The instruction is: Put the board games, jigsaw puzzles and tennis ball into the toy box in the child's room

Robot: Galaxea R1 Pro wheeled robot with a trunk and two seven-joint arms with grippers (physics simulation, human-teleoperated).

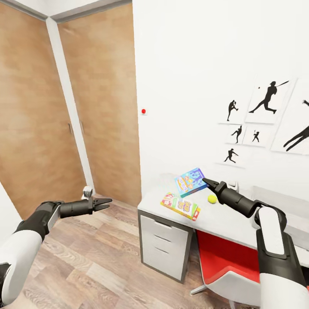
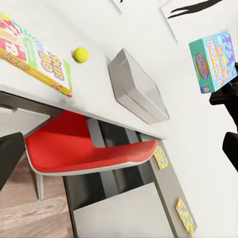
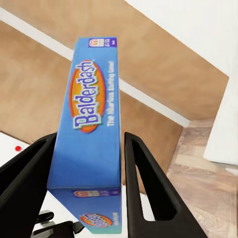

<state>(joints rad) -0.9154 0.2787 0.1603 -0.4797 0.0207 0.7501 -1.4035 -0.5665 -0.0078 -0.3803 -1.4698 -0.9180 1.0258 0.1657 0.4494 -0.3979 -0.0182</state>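
My right gripper (image 1: 209,183) is shut on the small teal-blue board game (image 1: 191,180) (image 3: 91,129), which hangs tilted above the white table (image 1: 223,219). Its fingers (image 3: 148,183) press both long sides of the box. The long yellow-red-green board game (image 1: 180,206) (image 2: 34,54) lies flat near the table's left end. The tennis ball (image 1: 212,198) (image 2: 81,54) rests just beyond it. Farther right stands the light-grey toy box (image 1: 279,198) (image 2: 136,87). Two jigsaw puzzles (image 2: 161,156) (image 2: 184,215) lie on the lower dark-grey section. My left gripper (image 1: 103,202) is open and holds nothing, over the floor left of the table.
A red-and-white chair (image 1: 223,257) (image 2: 84,148) is pushed under the table beside the pale drawers (image 1: 165,246). Wooden doors (image 1: 43,107) fill the left wall. Black silhouette pictures (image 1: 268,101) hang above the table. Wood-plank floor (image 1: 98,262) lies open at the left.
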